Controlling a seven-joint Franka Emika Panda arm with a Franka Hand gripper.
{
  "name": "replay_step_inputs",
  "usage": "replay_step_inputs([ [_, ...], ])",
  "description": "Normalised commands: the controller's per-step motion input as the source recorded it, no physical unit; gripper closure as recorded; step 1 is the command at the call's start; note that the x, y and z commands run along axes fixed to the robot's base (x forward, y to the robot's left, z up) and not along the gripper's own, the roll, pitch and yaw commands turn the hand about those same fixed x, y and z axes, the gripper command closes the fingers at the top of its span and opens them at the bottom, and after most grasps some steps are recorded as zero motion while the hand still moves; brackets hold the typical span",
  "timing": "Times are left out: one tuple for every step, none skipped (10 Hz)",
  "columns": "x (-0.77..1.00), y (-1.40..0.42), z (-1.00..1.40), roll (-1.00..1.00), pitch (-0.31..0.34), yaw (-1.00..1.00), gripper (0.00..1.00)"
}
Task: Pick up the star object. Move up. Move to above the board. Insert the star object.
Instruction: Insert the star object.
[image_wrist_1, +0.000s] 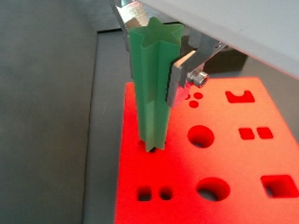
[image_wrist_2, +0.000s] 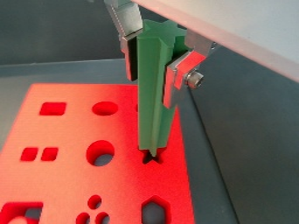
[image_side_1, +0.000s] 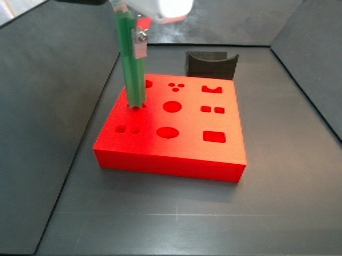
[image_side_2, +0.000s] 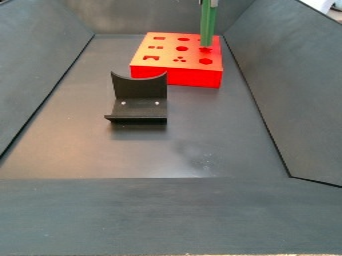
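Note:
The star object (image_wrist_1: 152, 87) is a long green peg with a star-shaped cross-section, held upright. My gripper (image_wrist_1: 158, 44) is shut on its upper part, with a silver finger (image_wrist_2: 177, 72) pressed against each side. Its lower end hovers just above the star cutout (image_wrist_2: 149, 158) of the red-orange board (image_wrist_2: 70, 136), near one long edge. In both side views the star object (image_side_1: 130, 62) (image_side_2: 210, 22) is held just above the board (image_side_1: 181, 135) (image_side_2: 181, 68), and the gripper (image_side_1: 130, 22) sits at its top.
The dark fixture (image_side_1: 210, 64) (image_side_2: 138, 97) stands on the grey floor beside the board. The board carries round, square and other cutouts (image_wrist_1: 201, 136). Sloping grey walls (image_side_2: 40, 90) enclose the floor.

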Motion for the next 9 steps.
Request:
replay_step_inputs([
  [-0.06,0.00,-0.12,0.00,-0.027,-0.97,1.00],
  [-0.04,0.00,-0.11,0.00,-0.036,-0.97,1.00],
  [0.00,0.00,-0.04,-0.02,-0.070,-0.98,1.00],
  [0.00,0.00,0.00,-0.03,-0.123,-0.97,1.00],
  [0.00,0.00,0.03,-0.01,-0.154,-0.96,1.00],
  [0.00,0.02,0.08,0.00,-0.180,-0.90,1.00],
  [0.00,0.08,0.07,-0.02,-0.076,-0.12,1.00],
  [-0.20,0.06,-0.01,0.00,0.000,0.11,1.00],
  [-0.15,0.39,-0.08,-0.08,0.000,0.00,1.00],
])
